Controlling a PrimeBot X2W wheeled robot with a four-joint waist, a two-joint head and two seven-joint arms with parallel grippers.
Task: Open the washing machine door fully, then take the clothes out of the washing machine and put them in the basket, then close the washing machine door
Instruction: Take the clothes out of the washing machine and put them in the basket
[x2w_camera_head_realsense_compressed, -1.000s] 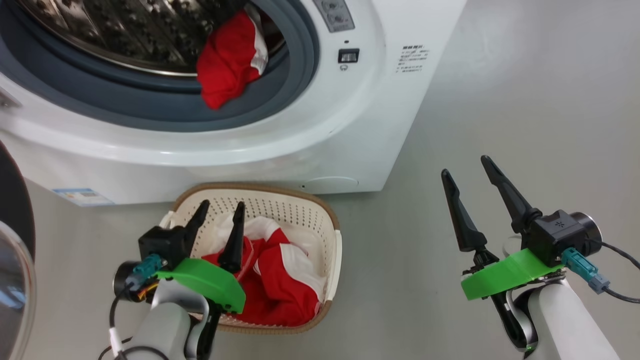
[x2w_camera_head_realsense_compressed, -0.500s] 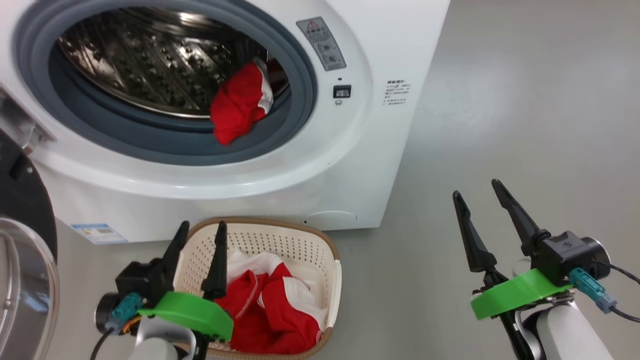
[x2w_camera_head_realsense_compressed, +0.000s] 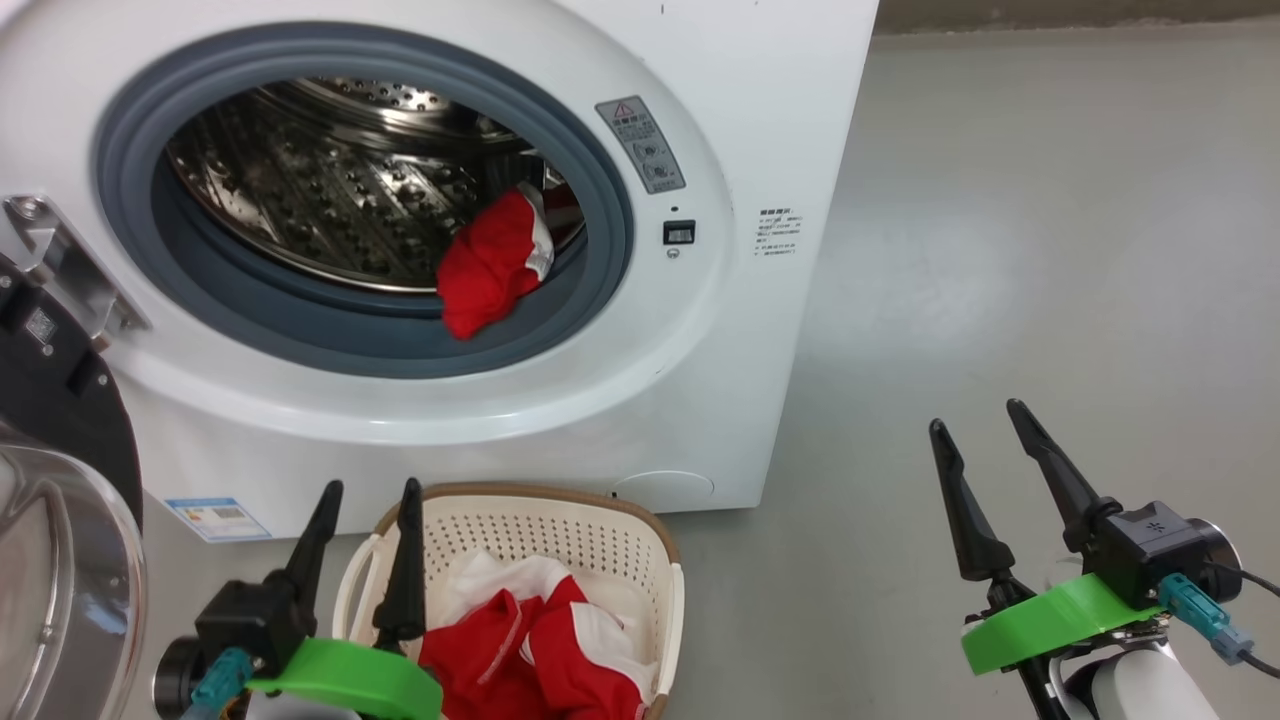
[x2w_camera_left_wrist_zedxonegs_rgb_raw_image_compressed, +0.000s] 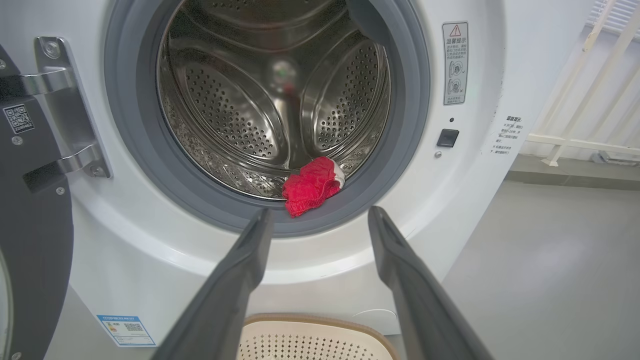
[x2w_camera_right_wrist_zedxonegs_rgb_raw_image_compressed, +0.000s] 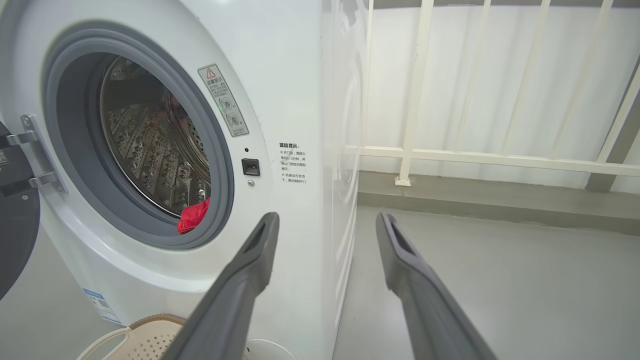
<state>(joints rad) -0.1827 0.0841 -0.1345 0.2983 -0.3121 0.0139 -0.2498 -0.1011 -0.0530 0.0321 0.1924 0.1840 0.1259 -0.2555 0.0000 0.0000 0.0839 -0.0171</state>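
Loses most of the washing machine door (x2w_camera_head_realsense_compressed: 60, 560) past the head view's left edge, and the near end of the basket (x2w_camera_head_realsense_compressed: 560, 530) and its clothes (x2w_camera_head_realsense_compressed: 540, 660) below the bottom edge. Cannot read the small printed labels (x2w_camera_head_realsense_compressed: 777, 232) on the washing machine (x2w_camera_head_realsense_compressed: 700, 400).

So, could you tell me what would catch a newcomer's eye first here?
A red garment is draped over the grey gasket at the lower right of the open washer. In front of it on the floor, a basket holds red and white clothes.
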